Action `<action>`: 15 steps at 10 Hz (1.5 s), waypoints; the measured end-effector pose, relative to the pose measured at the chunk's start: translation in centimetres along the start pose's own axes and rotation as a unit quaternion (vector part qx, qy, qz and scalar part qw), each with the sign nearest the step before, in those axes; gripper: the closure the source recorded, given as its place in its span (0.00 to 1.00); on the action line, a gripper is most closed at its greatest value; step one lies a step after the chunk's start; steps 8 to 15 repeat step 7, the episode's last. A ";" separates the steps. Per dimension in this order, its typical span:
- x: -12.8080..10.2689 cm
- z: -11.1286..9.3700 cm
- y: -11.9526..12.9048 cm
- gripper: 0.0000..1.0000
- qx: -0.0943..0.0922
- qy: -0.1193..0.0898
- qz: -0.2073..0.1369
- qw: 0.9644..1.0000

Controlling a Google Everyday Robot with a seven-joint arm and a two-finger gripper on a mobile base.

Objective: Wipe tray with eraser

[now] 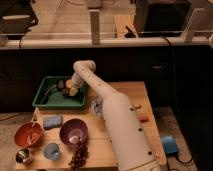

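The gripper [68, 90] hangs low inside the dark-green tray [47, 101], over its right half, at the far left of the wooden table [125, 95]; whether it holds anything cannot be told. A blue sponge [52, 121] lies just nearer than the tray, with a purple bowl [73, 132] and an orange bowl [28, 134] nearer still
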 end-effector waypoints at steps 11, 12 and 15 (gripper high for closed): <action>-6.1 1.1 3.3 0.98 -0.039 -0.047 -0.059 0.996; -6.1 1.1 3.3 0.98 -0.039 -0.047 -0.059 0.996; -6.1 1.1 3.3 0.98 -0.039 -0.047 -0.059 0.996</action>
